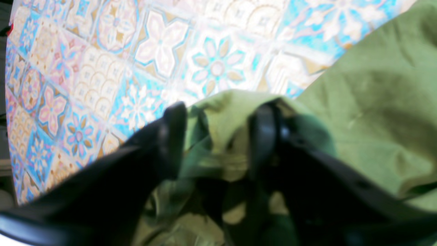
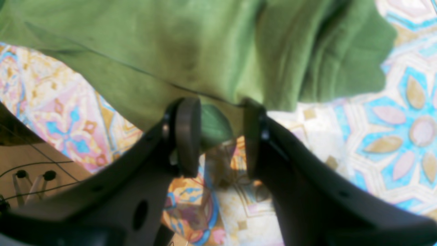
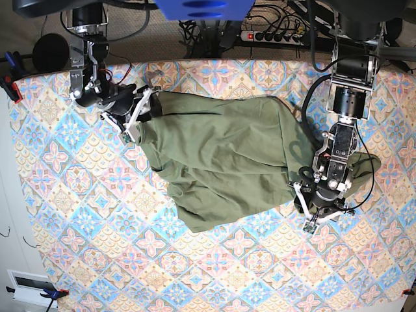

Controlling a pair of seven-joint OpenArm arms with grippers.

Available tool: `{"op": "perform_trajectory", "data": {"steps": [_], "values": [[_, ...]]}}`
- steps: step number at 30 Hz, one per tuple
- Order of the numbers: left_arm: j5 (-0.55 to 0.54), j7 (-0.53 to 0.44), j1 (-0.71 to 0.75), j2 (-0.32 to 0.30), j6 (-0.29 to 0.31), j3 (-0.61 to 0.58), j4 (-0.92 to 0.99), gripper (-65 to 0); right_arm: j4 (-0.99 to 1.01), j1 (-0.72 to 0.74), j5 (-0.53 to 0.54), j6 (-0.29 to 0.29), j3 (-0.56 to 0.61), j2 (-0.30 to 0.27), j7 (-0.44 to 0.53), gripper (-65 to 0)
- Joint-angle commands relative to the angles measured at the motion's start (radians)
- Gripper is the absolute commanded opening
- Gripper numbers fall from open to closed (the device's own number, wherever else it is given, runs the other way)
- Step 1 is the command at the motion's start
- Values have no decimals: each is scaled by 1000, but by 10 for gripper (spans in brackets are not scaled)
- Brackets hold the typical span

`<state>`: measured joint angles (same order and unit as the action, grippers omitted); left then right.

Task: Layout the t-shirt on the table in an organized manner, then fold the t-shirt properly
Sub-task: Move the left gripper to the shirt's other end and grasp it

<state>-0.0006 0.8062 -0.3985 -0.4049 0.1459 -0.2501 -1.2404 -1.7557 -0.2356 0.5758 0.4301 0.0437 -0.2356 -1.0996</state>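
The olive-green t-shirt (image 3: 221,156) lies crumpled and wrinkled across the middle of the patterned table (image 3: 97,214), stretched from upper left to lower right. My right gripper (image 3: 133,122) is at the shirt's upper-left corner. In the right wrist view the gripper (image 2: 218,136) pinches a small fold of the shirt's edge (image 2: 213,124), and the rest of the shirt (image 2: 205,51) spreads beyond it. My left gripper (image 3: 317,213) is at the shirt's lower-right end. In the left wrist view the gripper (image 1: 218,136) is closed on a bunch of green fabric (image 1: 225,116).
A power strip and cables (image 3: 273,32) lie beyond the table's far edge. A clamp (image 3: 10,84) grips the left edge, near a black round object (image 3: 49,52). A black cable (image 3: 372,170) loops beside my left arm. Patterned cloth (image 1: 102,68) surrounds the shirt.
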Motion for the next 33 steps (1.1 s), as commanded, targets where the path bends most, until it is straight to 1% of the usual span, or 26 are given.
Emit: {"op": "perform_trajectory", "data": {"steps": [1, 2, 4, 6, 8, 10, 13, 16, 18, 21, 23, 25, 28, 31, 33], "values": [[6, -23, -29, -12, -9, 11, -16, -317, -19, 9, 13, 3, -5, -9, 16, -449], [6, -23, -26, -12, -9, 22, -19, -306, -19, 9, 13, 3, -5, -9, 16, -449], [0, -18, -20, -12, -9, 82, -19, -305, -19, 9, 13, 3, -5, -9, 16, -449], [-8, -18, 11, -12, -9, 177, -39, -305, -19, 9, 13, 3, 2, -9, 16, -449], [-8, -17, 63, -12, -9, 274, -118, -305, -19, 9, 13, 3, 3, -9, 16, -449], [-8, -17, 145, -12, -9, 360, -241, -305, -19, 9, 13, 3, 3, -9, 16, -449], [-31, -17, 255, -1, -9, 433, -401, -305, -19, 9, 13, 3, 5, -9, 16, -449], [-88, -17, 356, 2, -9, 515, -533, -305, -19, 9, 13, 3, 5, -8, 16, -449], [-138, -6, 418, 2, -9, 541, -597, -305, -19, 9, 13, 3, 5, -8, 16, -449], [-197, 78, 477, 1, -7, 564, -654, -305, -17, 9, 13, 3, 5, -8, 16, -449], [-227, 114, 520, 1, -6, 593, -666, -305, -19, 9, 13, 3, 5, -8, 16, -449], [-263, 106, 568, 2, -6, 619, -666, -305, -19, 9, 13, 3, 5, -8, 16, -449], [-290, 98, 605, 2, -6, 622, -646, -305, -19, 9, 13, 3, 5, -8, 16, -449], [-324, 98, 611, 22, -6, 627, -577, -305, -19, 9, 13, 3, 5, -6, 16, -449], [-345, 86, 608, 24, -6, 636, -530, -305, -19, 9, 13, 3, 5, -6, 16, -449]]}}
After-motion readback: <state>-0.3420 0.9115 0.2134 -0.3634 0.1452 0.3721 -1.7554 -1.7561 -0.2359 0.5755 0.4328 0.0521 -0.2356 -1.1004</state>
